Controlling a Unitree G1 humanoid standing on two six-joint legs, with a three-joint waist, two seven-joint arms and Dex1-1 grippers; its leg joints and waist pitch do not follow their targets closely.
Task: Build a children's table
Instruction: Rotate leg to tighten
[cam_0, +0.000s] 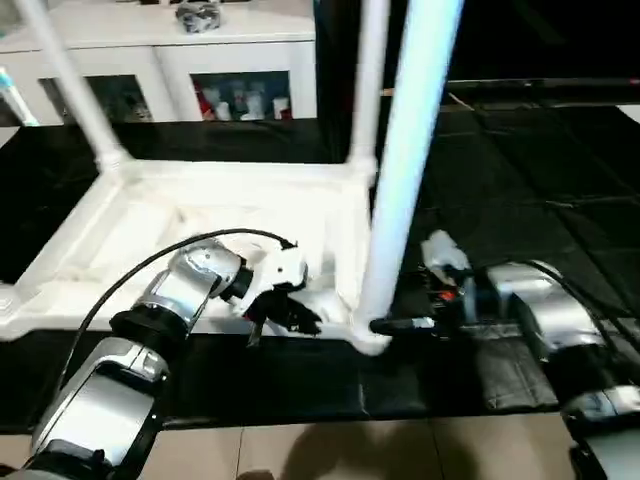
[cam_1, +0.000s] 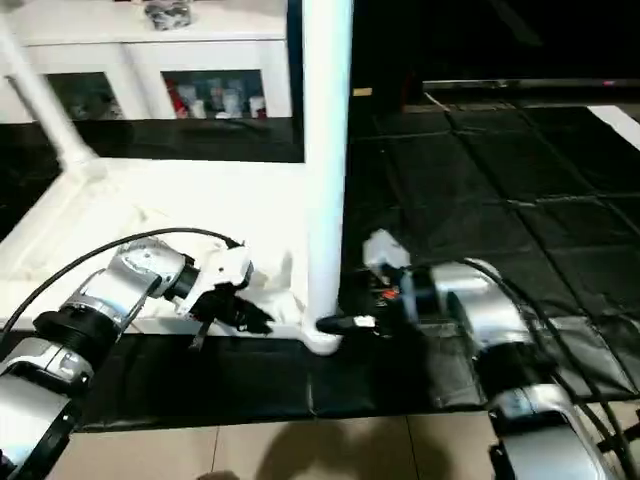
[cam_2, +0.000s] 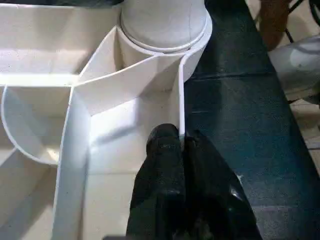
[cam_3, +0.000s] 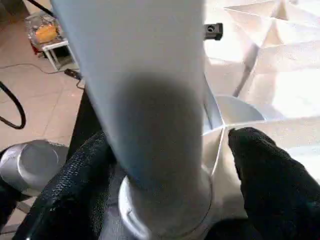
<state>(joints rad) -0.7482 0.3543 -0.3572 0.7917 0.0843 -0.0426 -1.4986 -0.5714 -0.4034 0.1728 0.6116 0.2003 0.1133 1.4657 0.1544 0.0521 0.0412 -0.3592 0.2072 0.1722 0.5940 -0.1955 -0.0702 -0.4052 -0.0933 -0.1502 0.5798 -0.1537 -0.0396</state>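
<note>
White cabinet (cam_0: 160, 60) behind upturned table (cam_0: 200, 230)

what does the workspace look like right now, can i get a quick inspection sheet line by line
surface: black mat over a tiled floor.
job's things: table top lies underside up; three legs stand in corner sockets: near leg, far leg, far left leg.
clutter: nothing seen on the mat.
grippers: left gripper clamps a thin rib of the table top beside the near socket; right gripper has its fingers on either side of the near leg's base.
cables: black cable arcs over the left forearm.
surroundings: white glass-door cabinet behind.
</note>
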